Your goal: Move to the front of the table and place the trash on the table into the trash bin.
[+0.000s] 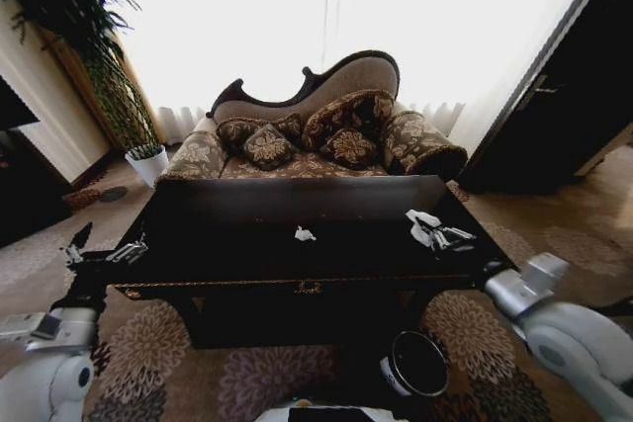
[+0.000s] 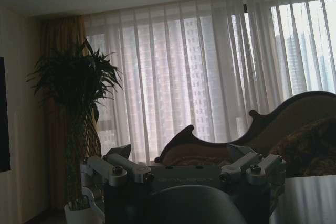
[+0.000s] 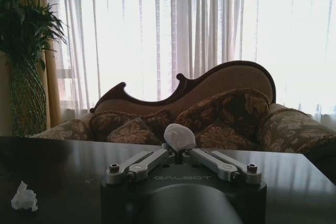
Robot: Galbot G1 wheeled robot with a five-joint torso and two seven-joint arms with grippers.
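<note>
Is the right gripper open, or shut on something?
Shut on a paper bit: in the right wrist view the right gripper's fingers meet under the white lump, above the table.

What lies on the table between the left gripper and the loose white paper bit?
In the head view, only bare table between left gripper and paper bit.

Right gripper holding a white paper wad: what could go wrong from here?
The paper wad sits only at the tips of the right gripper and may slip in transit. The trash bin stands low on the floor before the table, so the arm could clip the front edge. A second paper bit lies mid-table; the left gripper idles at the left edge.
</note>
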